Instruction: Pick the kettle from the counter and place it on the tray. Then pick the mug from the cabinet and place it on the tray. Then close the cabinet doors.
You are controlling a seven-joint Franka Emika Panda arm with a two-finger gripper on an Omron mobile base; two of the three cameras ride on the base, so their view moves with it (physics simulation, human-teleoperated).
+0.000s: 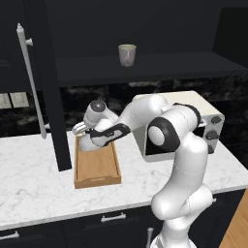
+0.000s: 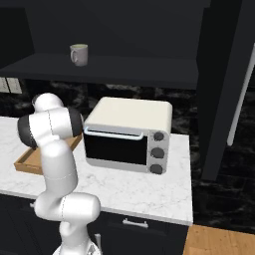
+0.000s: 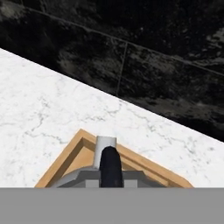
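End effector [image 1: 83, 133] clamped on kettle [image 1: 91, 141] handle, arm folded low over tray [image 1: 99, 169] far end

Kitchen: marble counter [image 1: 29, 189], toaster oven [image 2: 127, 134], black cabinet [image 1: 145, 68].

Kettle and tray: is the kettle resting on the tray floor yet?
Cannot tell. In the hand view the kettle sits over the tray corner, its base hidden; in the left base view the arm covers only part of it.
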